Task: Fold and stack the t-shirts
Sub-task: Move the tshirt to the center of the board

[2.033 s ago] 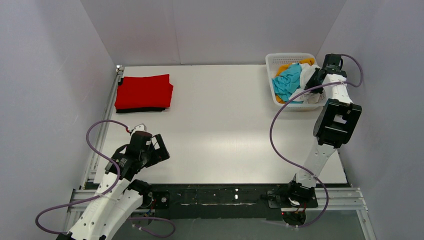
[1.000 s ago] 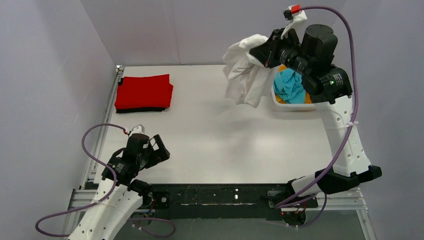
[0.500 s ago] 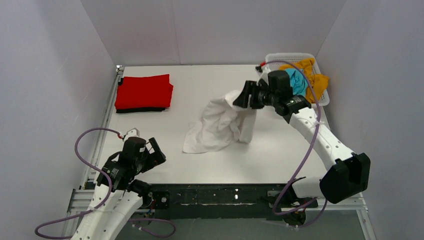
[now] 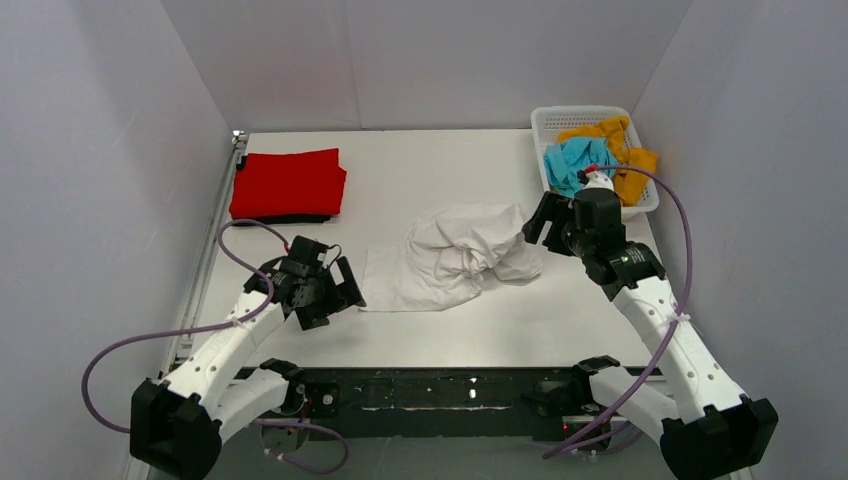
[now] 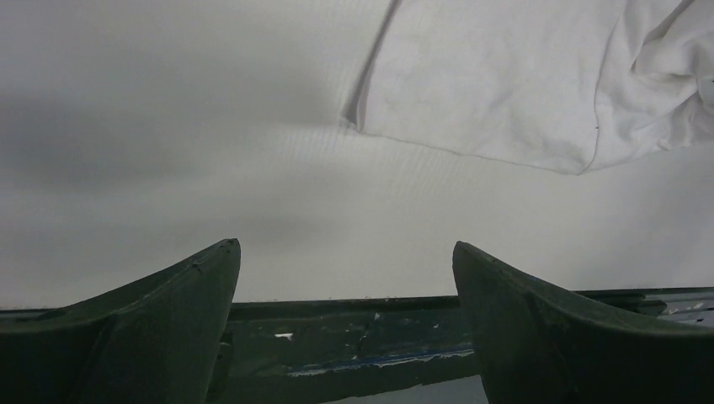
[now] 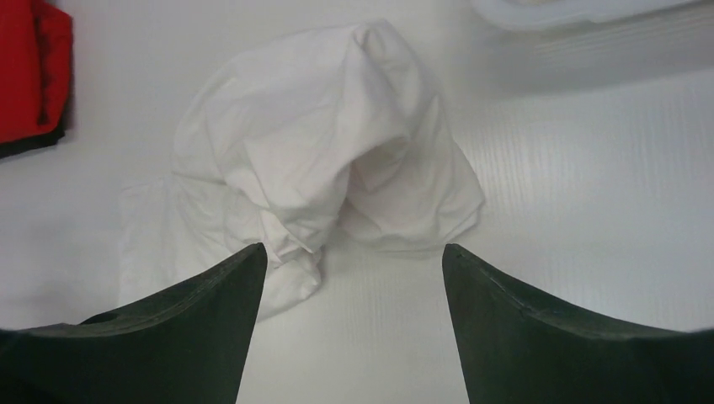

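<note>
The white t-shirt (image 4: pixel 460 255) lies crumpled mid-worktop (image 4: pixel 420 330), with 1 flat corner spread toward the left edge. The right gripper (image 4: pixel 545 222) hangs just beside its right side, jaws wide apart and holding nothing. The left gripper (image 4: pixel 340 290) is near that flat corner, also released and empty. The folded red t-shirt (image 4: pixel 288 182) rests on the black t-shirt (image 4: pixel 285 219) at the back left corner. The teal t-shirt (image 4: pixel 572 162) and orange t-shirt (image 4: pixel 625 160) fill the basket (image 4: pixel 585 113) at the back right corner
</note>
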Robot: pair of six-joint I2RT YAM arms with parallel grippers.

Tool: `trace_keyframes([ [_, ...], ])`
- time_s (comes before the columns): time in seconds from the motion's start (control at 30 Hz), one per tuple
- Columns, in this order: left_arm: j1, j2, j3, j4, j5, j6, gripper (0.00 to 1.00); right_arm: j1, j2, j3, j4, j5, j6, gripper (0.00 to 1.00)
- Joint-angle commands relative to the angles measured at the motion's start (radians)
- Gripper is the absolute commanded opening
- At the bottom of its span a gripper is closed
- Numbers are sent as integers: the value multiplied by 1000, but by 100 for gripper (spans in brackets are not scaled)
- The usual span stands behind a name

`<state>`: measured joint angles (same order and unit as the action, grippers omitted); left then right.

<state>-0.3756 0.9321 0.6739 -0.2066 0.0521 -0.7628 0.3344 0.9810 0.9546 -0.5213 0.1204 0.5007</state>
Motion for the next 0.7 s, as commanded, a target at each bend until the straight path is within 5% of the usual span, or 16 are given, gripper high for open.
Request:
trace_keyframes([
  [0.0, -8, 123, -21, 68, 114, -11, 98, 0, -81, -116, -42, 145, 58, 85],
  [0.53, -130, 514, 58, 225, -5, -1, 98, -7, -167, -274, 30, 126, 101, 98],
  [0.67, -166, 581, 103, 231, -84, 12, 91, -9, -169, -291, 57, 93, 97, 98],
])
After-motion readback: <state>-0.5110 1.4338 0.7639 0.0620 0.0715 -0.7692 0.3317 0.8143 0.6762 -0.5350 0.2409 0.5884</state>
